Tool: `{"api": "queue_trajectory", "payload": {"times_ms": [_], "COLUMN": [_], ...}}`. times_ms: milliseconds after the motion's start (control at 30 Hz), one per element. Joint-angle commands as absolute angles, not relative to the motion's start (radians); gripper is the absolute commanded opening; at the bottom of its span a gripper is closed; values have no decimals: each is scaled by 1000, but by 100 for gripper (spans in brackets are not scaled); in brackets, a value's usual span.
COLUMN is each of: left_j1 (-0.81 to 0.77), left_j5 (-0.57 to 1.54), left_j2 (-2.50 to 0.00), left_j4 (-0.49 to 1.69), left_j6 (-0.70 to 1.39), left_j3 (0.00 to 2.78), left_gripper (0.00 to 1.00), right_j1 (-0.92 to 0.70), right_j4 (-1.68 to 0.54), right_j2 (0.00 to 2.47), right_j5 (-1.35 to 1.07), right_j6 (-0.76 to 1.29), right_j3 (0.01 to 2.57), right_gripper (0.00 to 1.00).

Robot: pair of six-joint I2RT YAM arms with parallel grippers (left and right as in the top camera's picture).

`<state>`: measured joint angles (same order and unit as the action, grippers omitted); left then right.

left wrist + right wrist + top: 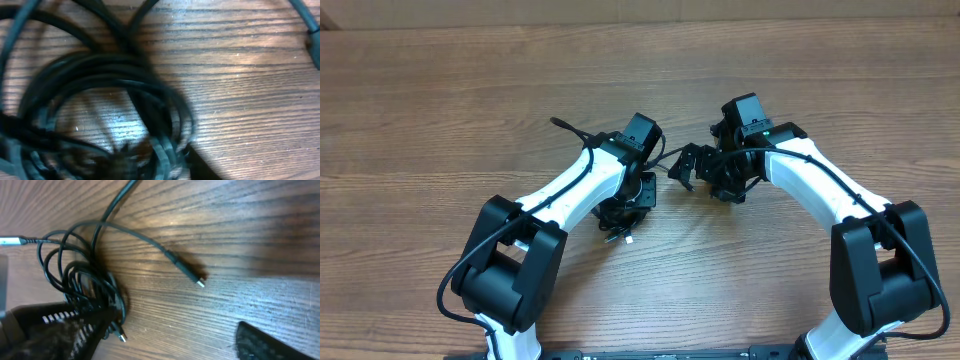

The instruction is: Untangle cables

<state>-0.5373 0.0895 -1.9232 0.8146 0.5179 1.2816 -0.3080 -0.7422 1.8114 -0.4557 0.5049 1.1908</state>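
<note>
Black cables point(85, 285) bunched in a coil, one plug end point(200, 283) lying free.
Untangling barely begun; right gripper point(172, 325) spread wide beside them, left gripper point(625, 200) nearly closed.

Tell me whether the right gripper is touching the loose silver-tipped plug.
Apart. The right wrist view shows bare wood between the plug and both fingers of the open right gripper.

**Wood-grain table, paler strip behind it**

A wooden table point(420, 120) fills nearly every view. Its brown grain runs left to right, and soft glare falls on it in the wrist views. Beyond the table's far edge, a narrow, plain tan strip point(620, 8) crosses the top of the overhead view.
</note>
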Motion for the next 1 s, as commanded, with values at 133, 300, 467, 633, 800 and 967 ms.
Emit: {"api": "queue_trajectory", "payload": {"times_ms": [133,300,467,633,800,967], "left_j1": [-511,-411,-247,-90,-7,-4], "left_j5": [78,223,703,1126,1283,1343], "left_j2": [-1919,-1880,-1873,-1877,-1877,-1877], "left_j4": [882,1020,1105,1161,1185,1185], "left_j6": [318,128,-148,-339,-422,-450], "left_j3": [1349,1506,1613,1595,1552,1504], "left_gripper": [4,4,4,4,4,4], "right_j1": [-302,-262,-197,-162,-164,-190], "right_j4": [-735,-702,-654,-607,-590,-513], "right_j2": [1808,1807,1808,1808,1808,1808], "right_j5": [-450,-619,-904,-1050,-1050,-1049], "right_j6": [507,435,369,359,419,513], "right_j3": [1200,1200,1200,1200,1199,1199], "right_gripper": [91,90,85,68,77,76]}}
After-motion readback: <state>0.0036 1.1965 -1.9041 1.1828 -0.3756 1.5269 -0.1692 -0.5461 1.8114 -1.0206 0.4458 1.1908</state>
